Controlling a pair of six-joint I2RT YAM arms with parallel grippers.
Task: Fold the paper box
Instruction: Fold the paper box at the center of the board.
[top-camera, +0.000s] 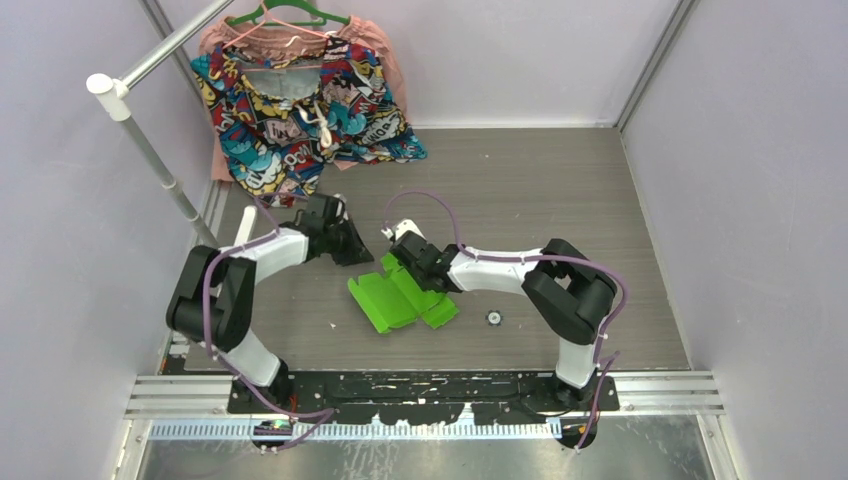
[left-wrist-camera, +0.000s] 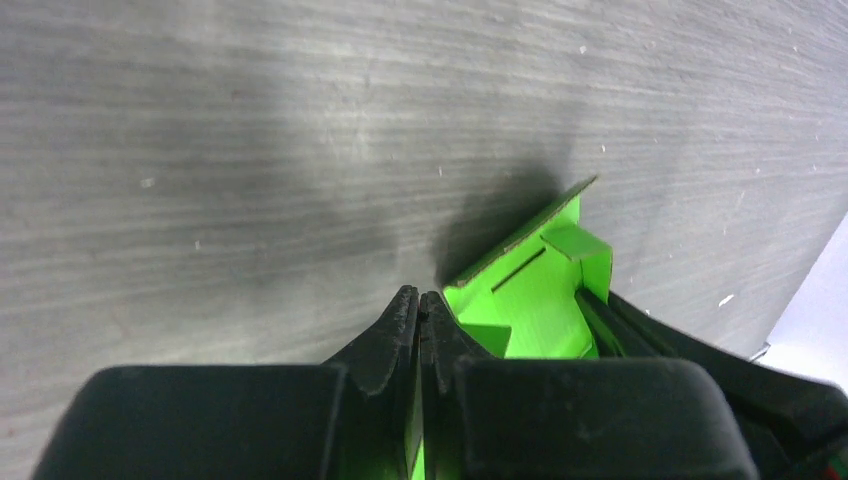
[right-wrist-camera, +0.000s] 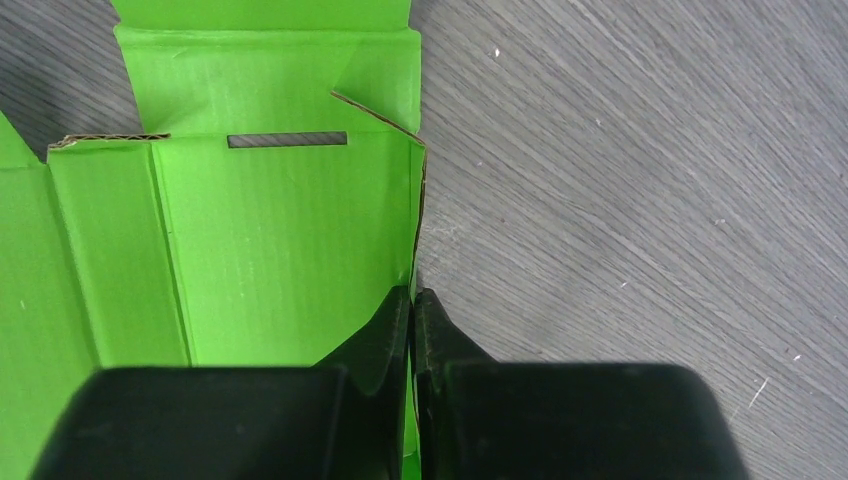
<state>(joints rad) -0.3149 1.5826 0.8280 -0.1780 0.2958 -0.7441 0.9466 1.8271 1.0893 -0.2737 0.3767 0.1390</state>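
The right tool (right-wrist-camera: 412, 295) is clenched on the edge of a side wall of the paper box (right-wrist-camera: 280, 230), with green card showing between its fingers. The left tool (left-wrist-camera: 420, 300) is closing in the air just beside the box, with no flap between its fingers. Just beyond both tools the box lies half-formed on the desk (left-wrist-camera: 250, 150), most panels spread flat. The step in hand looks like raising the side walls. Next, each wall needs swinging inward so a tab can meet the slot (right-wrist-camera: 287, 139) ahead of the right tool.

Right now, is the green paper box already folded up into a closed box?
No, in the top view the paper box lies opened out on the table, its panels and flaps spread rather than closed up.
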